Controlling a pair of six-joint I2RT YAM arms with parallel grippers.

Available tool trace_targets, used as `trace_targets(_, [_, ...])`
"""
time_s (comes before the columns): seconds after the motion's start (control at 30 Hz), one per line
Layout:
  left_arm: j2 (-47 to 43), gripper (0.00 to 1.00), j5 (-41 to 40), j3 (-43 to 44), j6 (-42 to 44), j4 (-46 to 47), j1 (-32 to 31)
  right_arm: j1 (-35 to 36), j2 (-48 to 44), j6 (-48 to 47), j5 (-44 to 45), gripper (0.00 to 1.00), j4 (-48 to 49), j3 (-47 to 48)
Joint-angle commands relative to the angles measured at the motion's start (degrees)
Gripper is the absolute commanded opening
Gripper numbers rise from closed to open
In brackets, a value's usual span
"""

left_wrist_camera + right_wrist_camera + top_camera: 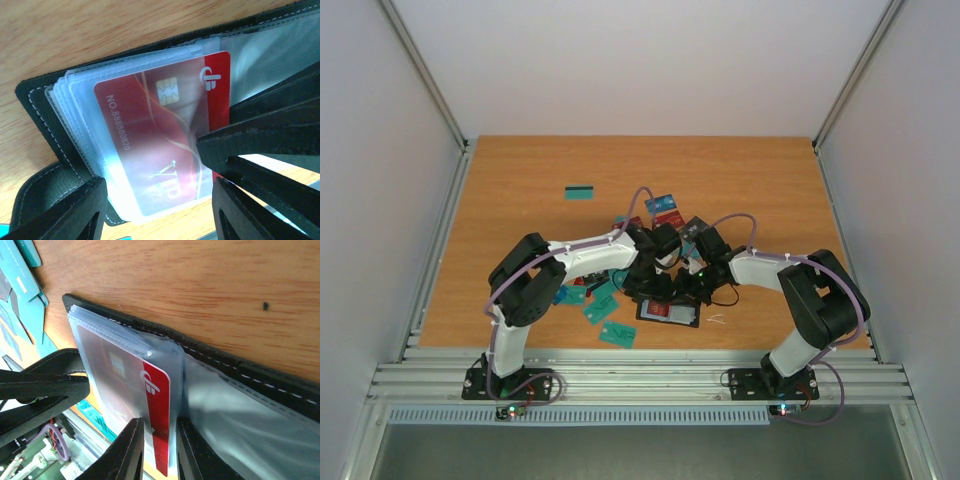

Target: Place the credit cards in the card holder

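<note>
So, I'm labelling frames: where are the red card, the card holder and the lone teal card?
red card [222, 95], left wrist view, its bare red end.
card holder [42, 125], left wrist view, its stitched black edge.
lone teal card [580, 192], top view, its middle.

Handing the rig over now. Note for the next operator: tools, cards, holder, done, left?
Left tool: open over the card holder, holding nothing.
Right tool: jaws narrowly apart at the red card's exposed edge; grip unclear.
The card holder lies open on the table, under both tools.
Done: red card mostly in a clear sleeve, one edge out.
Left: seat it, then load the loose credit cards at the table's near edge and the lone teal card farther back.
</note>
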Motion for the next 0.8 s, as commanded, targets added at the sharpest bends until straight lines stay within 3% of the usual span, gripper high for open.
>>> trace_targets(0.0, [1.1, 0.58, -1.0, 2.0, 1.1, -0.1, -0.5, 0.6, 1.6, 0.3, 0.1, 0.2, 1.2, -1.2])
trace_targets(0.77, [-0.8, 0.56, 2.7, 1.3, 1.6, 4.2, -0.5, 0.6, 2.3, 1.2, 0.1, 0.2, 1.9, -1.4])
